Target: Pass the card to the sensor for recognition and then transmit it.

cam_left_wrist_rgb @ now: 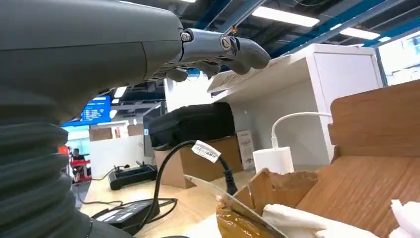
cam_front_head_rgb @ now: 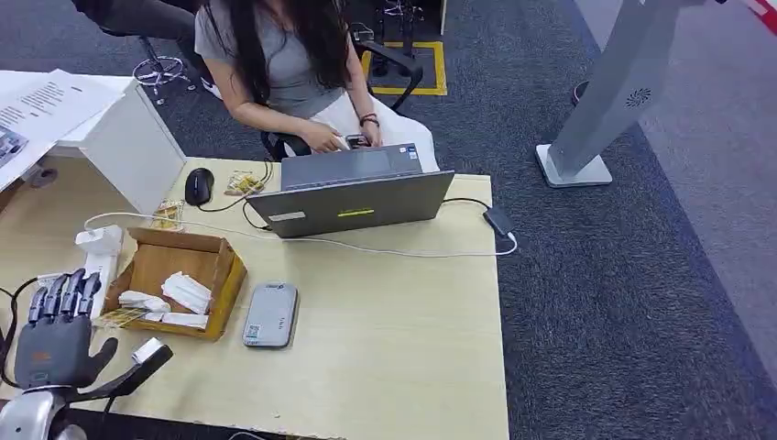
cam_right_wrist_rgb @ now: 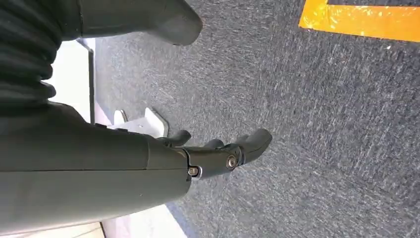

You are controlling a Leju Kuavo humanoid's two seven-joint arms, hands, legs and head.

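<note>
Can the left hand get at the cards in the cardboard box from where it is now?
Probably yes: the left hand hovers open beside the cardboard box, whose top is open, and nothing lies over the cards.

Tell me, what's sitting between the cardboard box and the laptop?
In the head view, a white cable runs across the table between the box and the laptop. Otherwise that strip is bare wood.

The person's [cam_front_head_rgb: 284, 64] head is cut off by the frame edge — small items [cam_front_head_rgb: 243, 182] beside the mouse [cam_front_head_rgb: 199, 185] are too small to identify.
</note>
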